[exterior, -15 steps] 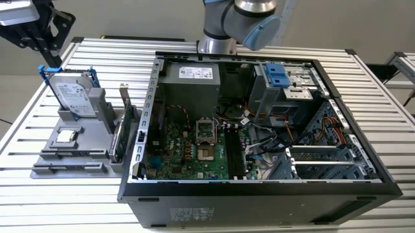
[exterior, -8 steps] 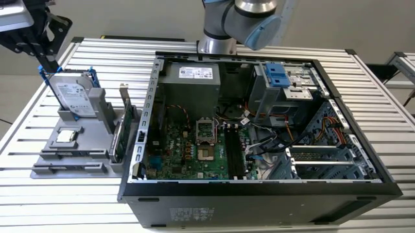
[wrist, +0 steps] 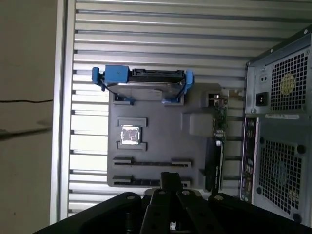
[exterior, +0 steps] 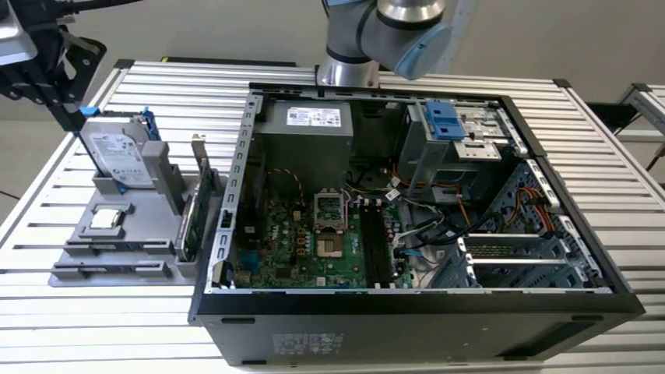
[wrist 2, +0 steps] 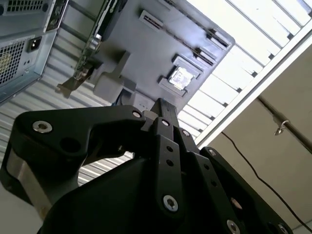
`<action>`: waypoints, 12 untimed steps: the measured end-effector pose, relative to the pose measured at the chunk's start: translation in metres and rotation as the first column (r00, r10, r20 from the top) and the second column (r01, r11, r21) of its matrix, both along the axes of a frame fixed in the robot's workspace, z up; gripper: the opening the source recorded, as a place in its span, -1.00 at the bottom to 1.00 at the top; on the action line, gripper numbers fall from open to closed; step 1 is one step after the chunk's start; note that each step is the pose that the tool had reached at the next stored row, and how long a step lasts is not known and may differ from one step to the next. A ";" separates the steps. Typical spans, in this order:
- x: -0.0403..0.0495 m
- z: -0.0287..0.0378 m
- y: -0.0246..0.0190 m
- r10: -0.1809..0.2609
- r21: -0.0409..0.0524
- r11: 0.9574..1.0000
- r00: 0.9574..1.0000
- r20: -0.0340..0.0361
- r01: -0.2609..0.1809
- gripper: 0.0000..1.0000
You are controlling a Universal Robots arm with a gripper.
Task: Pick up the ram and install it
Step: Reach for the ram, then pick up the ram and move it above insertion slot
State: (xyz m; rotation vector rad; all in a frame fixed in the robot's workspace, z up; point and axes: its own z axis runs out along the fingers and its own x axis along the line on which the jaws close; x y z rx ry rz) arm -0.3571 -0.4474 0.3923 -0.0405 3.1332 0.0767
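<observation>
My gripper (exterior: 73,121) hangs at the exterior view's far left, just above the top corner of the hard drive (exterior: 117,156). Its black fingers (wrist 2: 161,106) are shut with nothing between them. In the first wrist view the gripper (wrist: 170,179) sits over the near edge of the grey holder (wrist: 161,141). The holder's two long narrow slots (wrist: 146,162) each hold a ram stick. Inside the open case, the long dark memory slots stand beside the processor socket. They look empty, though I cannot make out their detail.
The holder (exterior: 156,226) also carries a small square chip (exterior: 107,219) and a green expansion card (exterior: 198,210) on edge beside the case wall. The open computer case (exterior: 416,312) takes up the table's middle. The table edge lies close to the gripper.
</observation>
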 end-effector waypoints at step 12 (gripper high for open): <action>-0.0002 0.0000 -0.0426 0.000 0.000 1.000 1.000 -0.001 0.000 -1.00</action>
